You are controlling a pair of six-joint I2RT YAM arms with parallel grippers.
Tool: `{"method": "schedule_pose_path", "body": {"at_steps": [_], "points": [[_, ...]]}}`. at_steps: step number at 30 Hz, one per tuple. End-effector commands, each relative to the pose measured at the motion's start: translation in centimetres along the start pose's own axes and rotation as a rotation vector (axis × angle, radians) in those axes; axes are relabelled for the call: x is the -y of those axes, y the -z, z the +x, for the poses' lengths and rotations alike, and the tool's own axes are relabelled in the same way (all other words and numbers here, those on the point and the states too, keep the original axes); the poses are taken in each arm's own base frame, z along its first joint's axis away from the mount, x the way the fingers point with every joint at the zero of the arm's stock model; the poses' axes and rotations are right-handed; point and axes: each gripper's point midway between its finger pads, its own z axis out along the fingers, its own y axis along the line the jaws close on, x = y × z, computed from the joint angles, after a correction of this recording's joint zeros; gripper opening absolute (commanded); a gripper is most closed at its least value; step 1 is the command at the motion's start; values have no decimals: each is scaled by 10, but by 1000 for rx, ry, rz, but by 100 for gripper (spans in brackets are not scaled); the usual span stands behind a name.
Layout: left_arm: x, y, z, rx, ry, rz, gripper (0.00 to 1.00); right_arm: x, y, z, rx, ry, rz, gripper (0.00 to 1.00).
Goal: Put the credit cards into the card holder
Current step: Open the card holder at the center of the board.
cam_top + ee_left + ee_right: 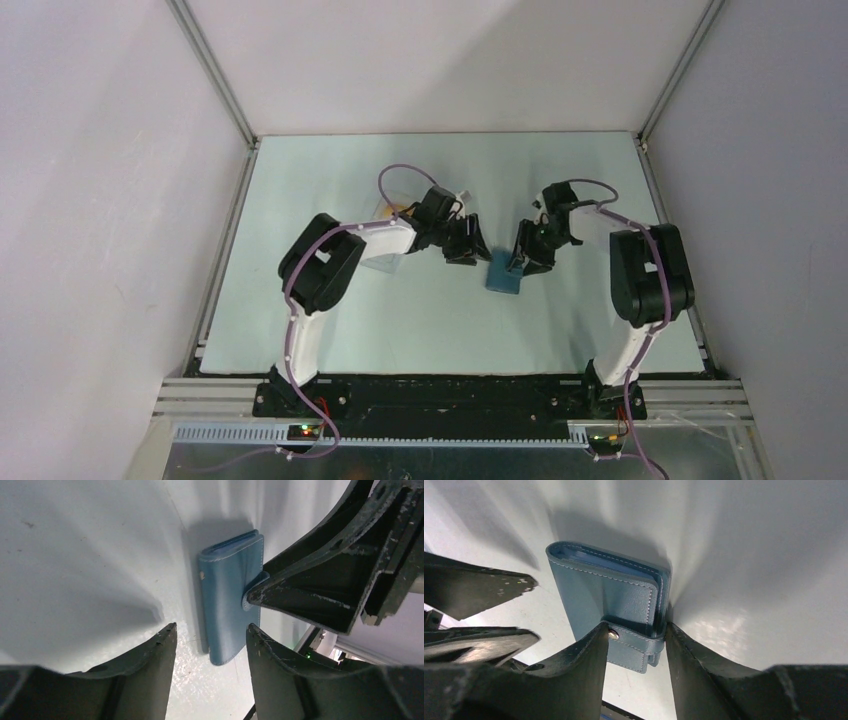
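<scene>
The blue card holder [504, 272] lies folded shut on the table between the two grippers. My right gripper [637, 629] is shut on it at the snap strap [634, 647]; one fingertip is on the snap side and the other against the folded edge. The same card holder [230, 605] shows in the left wrist view, its near end between the fingers of my open left gripper [211, 627], with a gap on the left side. One orange-tan credit card [388, 210] peeks out behind the left arm, mostly hidden.
A clear plastic sheet [383, 262] lies under the left forearm. The right gripper's finger [320, 590] reaches into the left wrist view from the right, against the strap. Enclosure walls and metal rails [225, 250] border the table.
</scene>
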Motion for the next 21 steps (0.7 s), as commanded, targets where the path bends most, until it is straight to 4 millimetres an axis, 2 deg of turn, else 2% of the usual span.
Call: {"method": "schedule_pose_path", "body": {"at_steps": [1,6,7,8,9,10,11,13,17,21], "points": [[-6,2,3,24,4,-20,56,-16,-15,4,-47,123,25,50],[-23,10,20,37,34,-92,49,-38,-19,20,-102,185,8,49],[-32,12,31,22,48,-129,48,-40,-19,23,-111,191,5,49],[-36,16,30,48,50,-169,48,-46,-20,27,-119,211,-3,49],[-44,19,40,31,60,-209,48,-47,-20,30,-126,220,0,50],[-47,23,37,60,55,-242,47,-49,-22,34,-132,243,17,50],[-52,25,45,52,57,-269,46,-50,-22,36,-135,255,29,50],[-58,29,48,67,62,-314,41,-49,-24,39,-134,285,80,52],[-73,26,57,61,98,-375,14,-44,-24,42,-108,338,196,59],[-83,21,67,39,119,-401,5,-42,-21,41,-70,364,265,69]]}}
